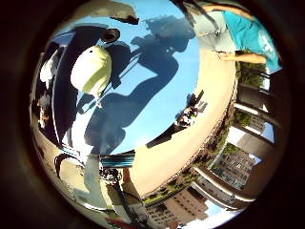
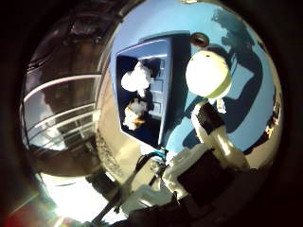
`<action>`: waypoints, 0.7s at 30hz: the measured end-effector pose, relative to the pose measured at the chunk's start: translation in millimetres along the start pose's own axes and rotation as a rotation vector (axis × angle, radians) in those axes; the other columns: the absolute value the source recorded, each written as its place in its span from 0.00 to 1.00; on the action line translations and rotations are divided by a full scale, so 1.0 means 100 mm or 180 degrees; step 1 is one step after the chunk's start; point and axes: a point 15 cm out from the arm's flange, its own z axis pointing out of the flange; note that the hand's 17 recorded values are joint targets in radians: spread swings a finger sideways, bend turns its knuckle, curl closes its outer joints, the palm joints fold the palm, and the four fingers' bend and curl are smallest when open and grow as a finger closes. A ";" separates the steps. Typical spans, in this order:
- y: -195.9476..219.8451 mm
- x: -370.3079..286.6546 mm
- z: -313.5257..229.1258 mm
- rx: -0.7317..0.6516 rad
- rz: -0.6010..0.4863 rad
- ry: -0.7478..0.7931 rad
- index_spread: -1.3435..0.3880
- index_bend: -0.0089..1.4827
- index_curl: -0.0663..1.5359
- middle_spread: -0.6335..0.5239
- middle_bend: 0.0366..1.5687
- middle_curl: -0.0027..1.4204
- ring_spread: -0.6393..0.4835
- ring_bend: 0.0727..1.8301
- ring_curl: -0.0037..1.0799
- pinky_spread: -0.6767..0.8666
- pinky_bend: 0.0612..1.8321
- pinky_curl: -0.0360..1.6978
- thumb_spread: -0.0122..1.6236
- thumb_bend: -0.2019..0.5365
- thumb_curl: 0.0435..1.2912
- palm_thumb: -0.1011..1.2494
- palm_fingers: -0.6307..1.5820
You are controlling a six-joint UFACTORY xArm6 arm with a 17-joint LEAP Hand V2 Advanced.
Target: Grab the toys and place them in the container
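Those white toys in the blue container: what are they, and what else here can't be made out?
- White toys in the container: thumb side view, too small and glare-washed to identify.
- Container's inside: little finger side view, mostly in deep shadow.
- Yellow-green round toy: its underside is hidden; whether the hand touches it cannot be told.
- Small dark ring on the blue table: too small to name.

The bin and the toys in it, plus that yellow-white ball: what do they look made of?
The bin looks like hard moulded plastic, dark blue, with ribbed walls and a slight sheen. The two toys inside look plush: white, fuzzy, lumpy outlines, one with an orange patch. The ball looks soft, matte fabric or foam, white with a yellow-green band, though the views leave that open.
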 end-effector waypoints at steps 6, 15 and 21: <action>-0.12 0.05 0.36 -0.0216 0.0014 -0.0050 0.66 0.12 0.22 0.61 0.09 0.23 0.81 0.17 0.29 0.71 0.27 0.19 0.69 0.23 0.31 0.63 0.31; -0.45 0.12 0.84 -0.0270 0.0013 -0.0064 0.69 0.13 0.22 0.59 0.09 0.23 0.79 0.16 0.29 0.70 0.26 0.18 0.70 0.24 0.30 0.63 0.33; -0.52 0.22 0.96 -0.0302 0.0019 0.0037 0.71 0.12 0.22 0.54 0.12 0.24 0.78 0.21 0.30 0.69 0.25 0.16 0.69 0.24 0.30 0.64 0.46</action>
